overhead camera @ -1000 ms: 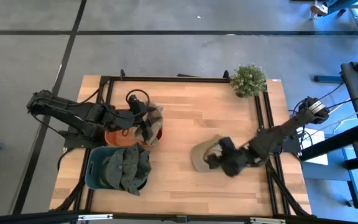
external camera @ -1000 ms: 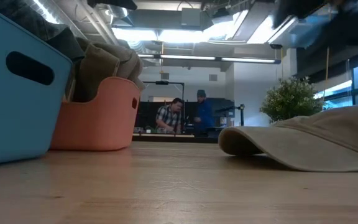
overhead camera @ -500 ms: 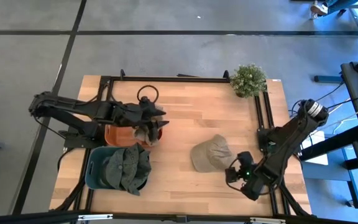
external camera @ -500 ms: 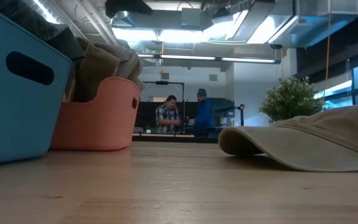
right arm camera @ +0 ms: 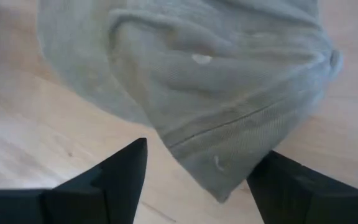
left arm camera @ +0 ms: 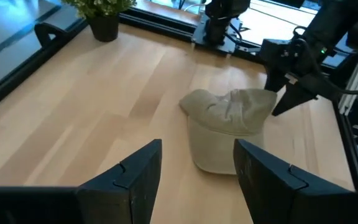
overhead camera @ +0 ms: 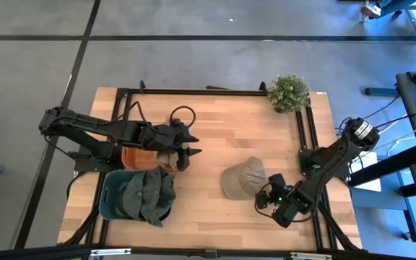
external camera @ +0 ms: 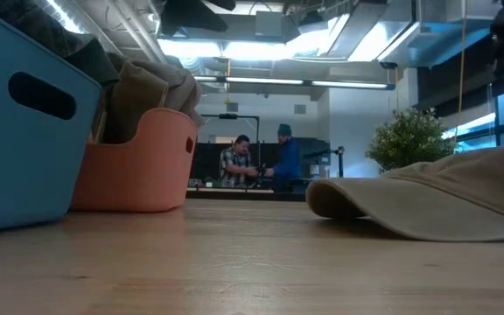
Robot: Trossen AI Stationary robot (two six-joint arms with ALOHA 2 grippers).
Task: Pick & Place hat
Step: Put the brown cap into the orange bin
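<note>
We see the tan hat [overhead camera: 244, 178] lying flat on the desk [overhead camera: 222, 123], right of centre, and nothing grips it. The right tool [overhead camera: 265, 199] hangs just beside the hat's near right edge, its two fingers spread wide and empty; in the right wrist view the hat [right arm camera: 197, 74] fills the picture just beyond those fingers [right arm camera: 104, 177]. The left tool [overhead camera: 188, 144] hangs over the left half of the desk, beside the orange bin [overhead camera: 139, 158], also spread open and holding nothing, and points across the bare wood toward the hat [left arm camera: 225, 127], well apart from it. In the left wrist view the right tool [left arm camera: 288, 96] shows beside the hat's far edge. Between the two tools lies a bare stretch of desk. A teal bin [overhead camera: 114, 201] with a dark green hat [overhead camera: 148, 195] heaped in it stands at the near left corner, touching the orange bin, which holds tan cloth [external camera: 151, 92]. A small potted plant [overhead camera: 289, 92] stands at the far right corner, just inside the black frame [overhead camera: 193, 91] that runs round the desk's edge. The desk is pale wood planks on a grey floor [overhead camera: 193, 58]. In the low view two people [external camera: 256, 164] stand far back in the room under ceiling strip lights [external camera: 261, 81].
</note>
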